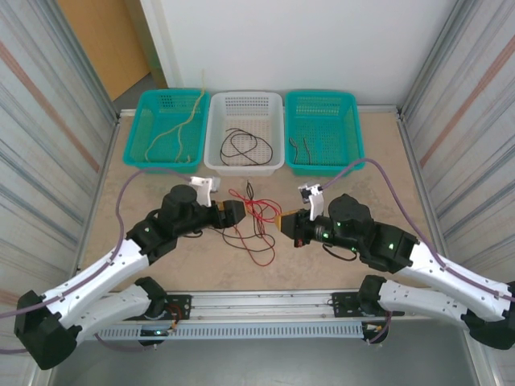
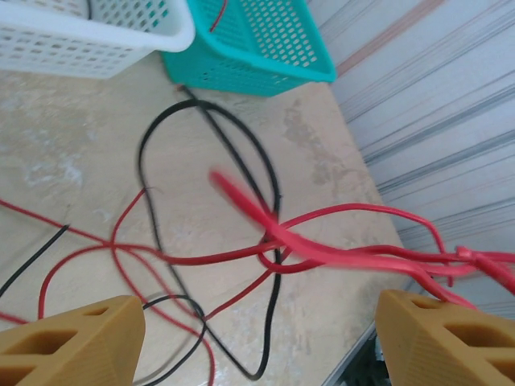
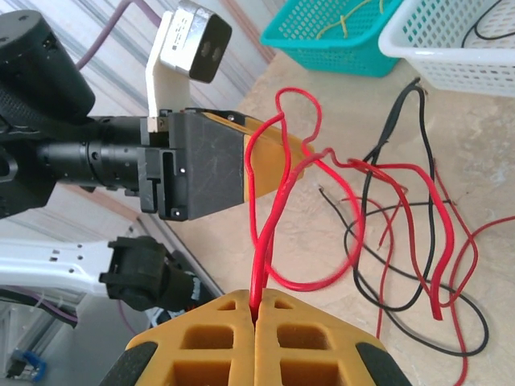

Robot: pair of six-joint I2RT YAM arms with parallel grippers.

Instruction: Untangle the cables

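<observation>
On the beige stone-patterned bench, between the two arms, lies a loose tangle of thin red wires and thin black wires, crossing one another in open loops. The left hand sits at the tangle's left side with its tan fingers spread wide. In the left wrist view a blurred stretch of the red wires runs through the air across the gap between them, above a black loop lying flat on the bench; whether it touches either finger cannot be told. The right hand faces it from the tangle's right side, its tan fingers pressed together and pinching one of the red wires, which rises from the seam between them and curls up in front of the left hand. Three perforated plastic baskets stand side by side along the far edge. The left teal basket holds a yellowish-tan wire. The white middle basket holds a looped black wire. The right teal basket holds a short dark wire near its left wall.
</observation>
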